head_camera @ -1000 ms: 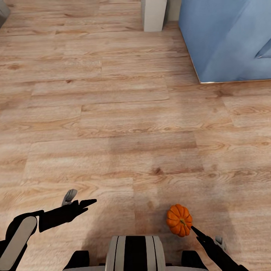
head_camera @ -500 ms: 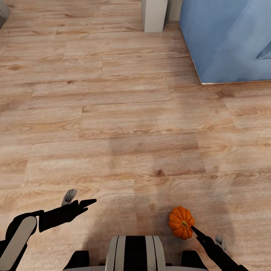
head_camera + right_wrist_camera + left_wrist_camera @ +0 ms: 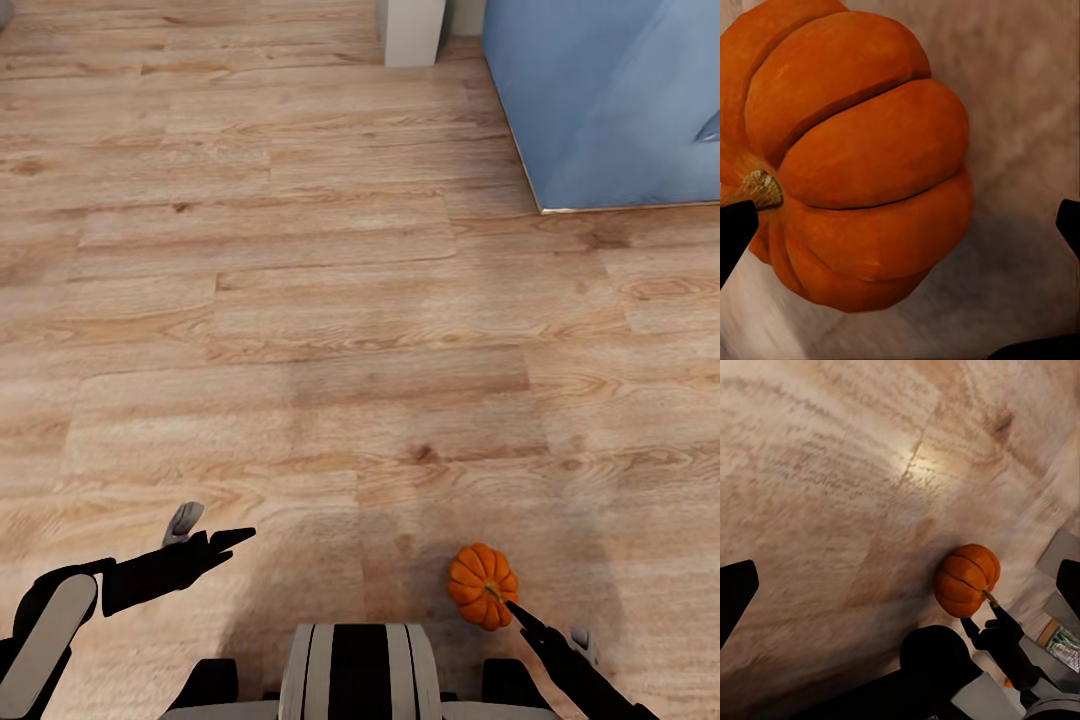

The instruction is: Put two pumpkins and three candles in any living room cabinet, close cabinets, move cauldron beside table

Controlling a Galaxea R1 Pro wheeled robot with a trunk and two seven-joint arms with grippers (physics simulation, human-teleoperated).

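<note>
An orange ribbed pumpkin (image 3: pixel 481 585) is at the lower right of the head view, tipped on its side over the wood floor. Its stem points at my right gripper (image 3: pixel 548 625). In the right wrist view the pumpkin (image 3: pixel 855 157) looms large, and the right gripper (image 3: pixel 900 225) has its fingers spread wide, one fingertip (image 3: pixel 735 232) touching the stem. I cannot tell whether the pumpkin rests on the floor. The left wrist view shows the pumpkin (image 3: pixel 964 581) with the right gripper (image 3: pixel 1001 626) at its stem. My left gripper (image 3: pixel 215 528) hangs open over bare floor at the lower left. Candles, cabinet and cauldron are out of view.
A large blue piece of furniture (image 3: pixel 610 100) fills the far right corner, with a white post (image 3: pixel 410 30) beside it. Wood plank floor (image 3: pixel 300 300) stretches ahead and to the left. My own base (image 3: pixel 360 670) is at the bottom centre.
The whole view has shifted a little, the floor sliding right and the far furniture upward. The pumpkin drifted slightly right against the right fingertip. Both arms keep their pose.
</note>
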